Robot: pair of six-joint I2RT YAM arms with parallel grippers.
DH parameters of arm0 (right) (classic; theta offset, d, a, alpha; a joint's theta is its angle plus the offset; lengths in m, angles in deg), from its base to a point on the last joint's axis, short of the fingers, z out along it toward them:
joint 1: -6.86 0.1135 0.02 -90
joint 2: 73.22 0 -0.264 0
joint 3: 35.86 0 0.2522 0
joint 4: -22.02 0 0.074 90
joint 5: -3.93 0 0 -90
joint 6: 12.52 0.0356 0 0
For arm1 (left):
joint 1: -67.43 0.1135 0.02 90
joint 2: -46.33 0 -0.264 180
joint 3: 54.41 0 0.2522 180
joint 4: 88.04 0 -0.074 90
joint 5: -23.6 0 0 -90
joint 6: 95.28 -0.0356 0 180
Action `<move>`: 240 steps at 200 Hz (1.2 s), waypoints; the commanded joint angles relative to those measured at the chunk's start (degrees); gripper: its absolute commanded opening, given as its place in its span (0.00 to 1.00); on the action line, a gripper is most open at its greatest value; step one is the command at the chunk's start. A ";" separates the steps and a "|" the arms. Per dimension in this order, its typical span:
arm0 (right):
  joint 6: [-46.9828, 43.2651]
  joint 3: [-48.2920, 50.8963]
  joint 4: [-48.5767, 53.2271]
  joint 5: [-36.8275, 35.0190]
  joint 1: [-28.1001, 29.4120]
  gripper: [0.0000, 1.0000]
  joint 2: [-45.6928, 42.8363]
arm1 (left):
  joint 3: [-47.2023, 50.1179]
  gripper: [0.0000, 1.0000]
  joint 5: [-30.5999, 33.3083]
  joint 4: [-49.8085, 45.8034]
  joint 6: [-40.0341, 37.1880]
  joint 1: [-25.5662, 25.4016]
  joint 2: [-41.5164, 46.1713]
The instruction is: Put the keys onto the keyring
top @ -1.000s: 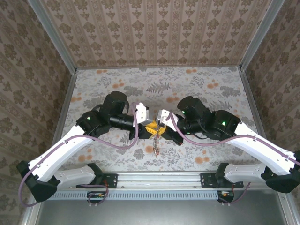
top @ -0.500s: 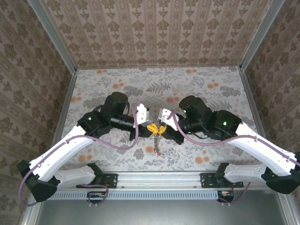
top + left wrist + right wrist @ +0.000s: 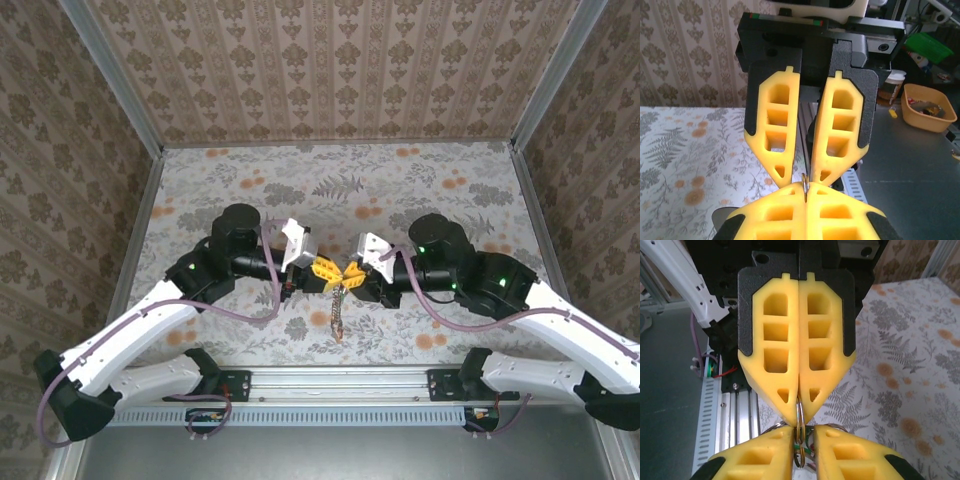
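My two grippers meet tip to tip above the middle of the table. The left gripper (image 3: 322,270) (image 3: 805,192) (image 3: 799,410) is shut on the keyring (image 3: 805,184) (image 3: 800,426), a thin grey wire loop standing edge-on between its yellow pads. The right gripper (image 3: 353,274) (image 3: 804,434) (image 3: 802,176) is slightly open, its fingers either side of the same loop with a gap showing. Below the fingertips hang the keys (image 3: 339,315) in a small bunch; green and red bits (image 3: 801,447) show through the gap. More wire loops curve out behind the right fingers.
A floral cloth (image 3: 450,210) covers the table, with patterned walls on three sides. An aluminium rail (image 3: 340,380) runs along the near edge by the arm bases. Beyond the edge, a tan bowl (image 3: 927,107) sits on a grey bench.
Both grippers have risen slightly, still tip to tip. The right arm's elbow has drawn back to the right. The hanging bunch of keys moved with them.
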 commanded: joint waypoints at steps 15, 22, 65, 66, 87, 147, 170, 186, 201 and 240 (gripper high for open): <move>1.03 2.18 -7.72 2.28 0.05 0.16 -1.70 | 2.50 0.00 -3.41 15.20 7.97 -0.14 2.19; 0.96 2.48 -8.52 2.54 0.05 0.14 -1.95 | 2.96 0.00 -3.65 16.56 8.71 -0.23 2.02; -0.37 1.30 -6.97 -0.21 -0.43 0.00 -1.99 | -1.67 0.00 1.23 2.28 1.50 -1.85 1.18; -0.42 1.21 -6.79 -0.28 -0.50 0.00 -1.99 | -2.01 0.00 1.62 1.37 0.99 -1.96 1.16; -1.85 -1.06 -1.51 -1.78 -1.56 0.00 -0.94 | -8.64 0.14 8.63 -15.96 -8.01 -2.58 -0.61; -5.30 -6.08 6.45 -3.18 -2.04 0.00 3.40 | -15.07 0.28 17.44 -29.19 -15.50 -3.04 -3.96; -5.41 -6.56 6.91 -1.66 -2.07 0.00 4.26 | -14.76 0.28 17.38 -28.22 -15.50 -3.10 -4.39; -5.72 -7.37 8.11 -0.94 -2.04 0.00 5.49 | -14.66 0.28 16.96 -27.92 -15.50 -3.12 -4.73; -5.83 -7.93 8.61 -0.26 -1.97 0.00 6.25 | -14.70 0.27 16.63 -28.00 -15.60 -3.16 -5.08; -5.79 -8.19 8.26 1.35 -2.04 0.00 7.23 | -14.18 0.25 16.17 -26.83 -15.35 -3.15 -5.63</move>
